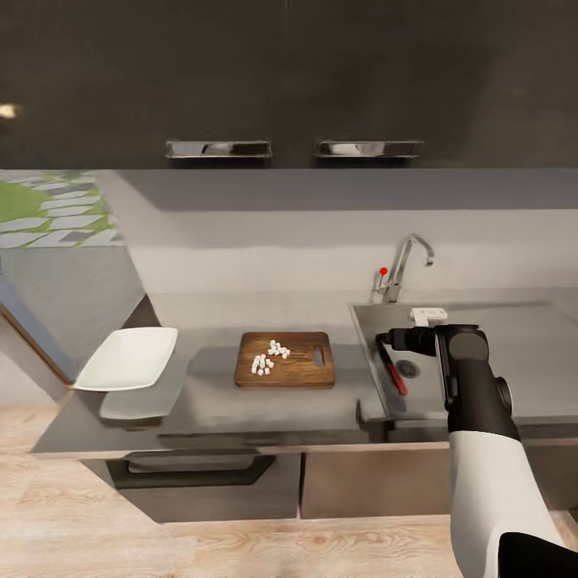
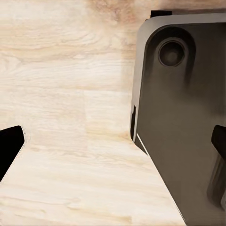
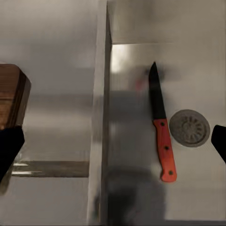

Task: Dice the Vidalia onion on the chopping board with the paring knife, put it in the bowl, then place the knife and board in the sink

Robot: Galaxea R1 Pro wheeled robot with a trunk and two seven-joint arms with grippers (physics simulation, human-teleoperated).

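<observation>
Below the right pincer (image 3: 113, 141), whose fingers were spread and empty, the paring knife (image 3: 161, 127) lay in the sink (image 3: 197, 66), its drain (image 3: 189, 128) at the knife's 3 o'clock.

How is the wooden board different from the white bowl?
The chopping board is brown wood, while the bowl is white. The board is flat with a handle hole, while the bowl has flared sides. The board has little white onion cubes on it, while the bowl looks empty. The board sits nearer the sink, the bowl farther away. Both rest on the grey countertop.
</observation>
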